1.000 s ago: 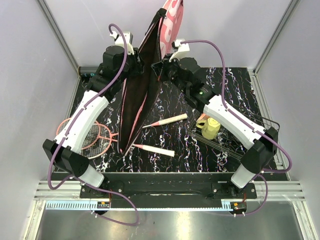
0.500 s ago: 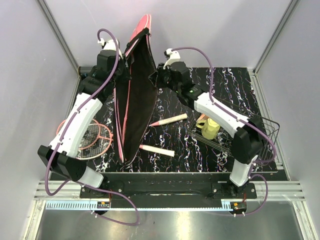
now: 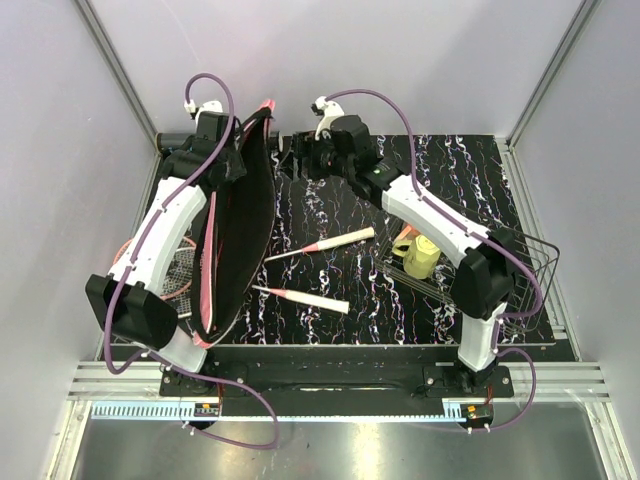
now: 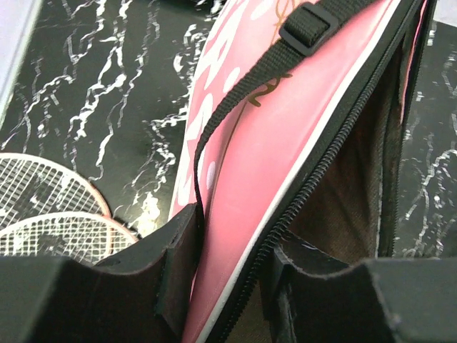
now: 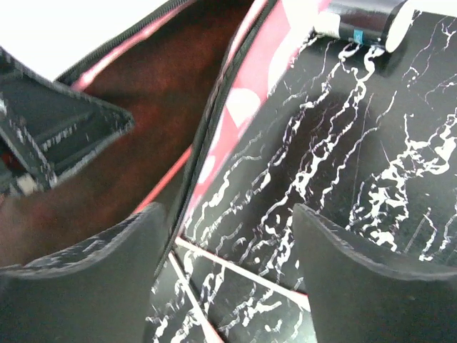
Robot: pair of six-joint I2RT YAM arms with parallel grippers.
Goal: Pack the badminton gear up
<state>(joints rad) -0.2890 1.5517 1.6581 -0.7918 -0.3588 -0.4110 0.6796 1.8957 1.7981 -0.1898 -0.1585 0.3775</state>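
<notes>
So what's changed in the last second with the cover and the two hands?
The right hand let go of the pink racquet cover and now stands open beside it. The cover, held high before, dropped down and leftward, gripped only by the left hand. The racquets, cup and basket stayed put.

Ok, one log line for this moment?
left gripper: shut on cover | right gripper: open, holding nothing | racquets: on table, unpacked

Two racquets [image 3: 340,238] [image 3: 310,299], one pink cover [image 3: 240,230], one tube [image 5: 364,14], one cup [image 3: 422,257], one basket [image 3: 440,290]
</notes>
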